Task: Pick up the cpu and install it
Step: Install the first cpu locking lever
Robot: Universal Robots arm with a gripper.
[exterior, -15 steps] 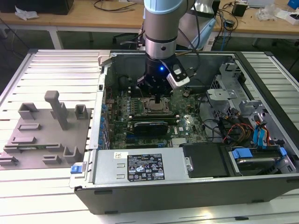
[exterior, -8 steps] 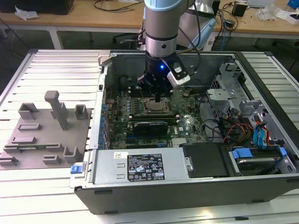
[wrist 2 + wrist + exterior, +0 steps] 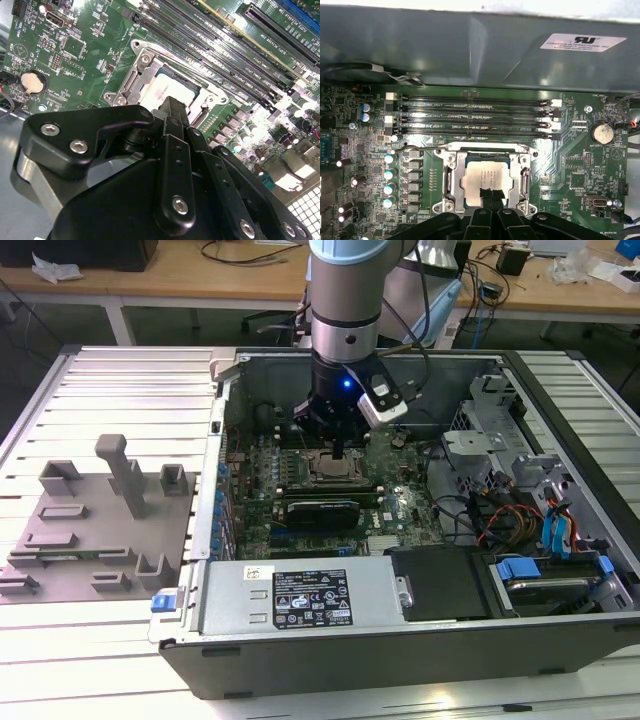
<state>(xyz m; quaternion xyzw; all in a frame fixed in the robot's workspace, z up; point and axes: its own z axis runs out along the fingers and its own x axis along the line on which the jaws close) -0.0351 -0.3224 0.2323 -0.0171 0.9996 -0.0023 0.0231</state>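
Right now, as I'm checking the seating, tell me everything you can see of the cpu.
The cpu is a flat square chip with a pale, shiny metal top bearing faint print. It lies level inside the motherboard socket, framed by its silver metal bracket, beside the memory slots. The black end effector hangs directly over one edge, covering part of it; whether it touches cannot be told.

Entry 1: cpu [image 3: 482,174], one edge covered by my hand [image 3: 491,196] in the first wrist view; its print is too small for me to read.
Entry 2: arm [image 3: 345,290], cut off at the exterior view's upper edge.
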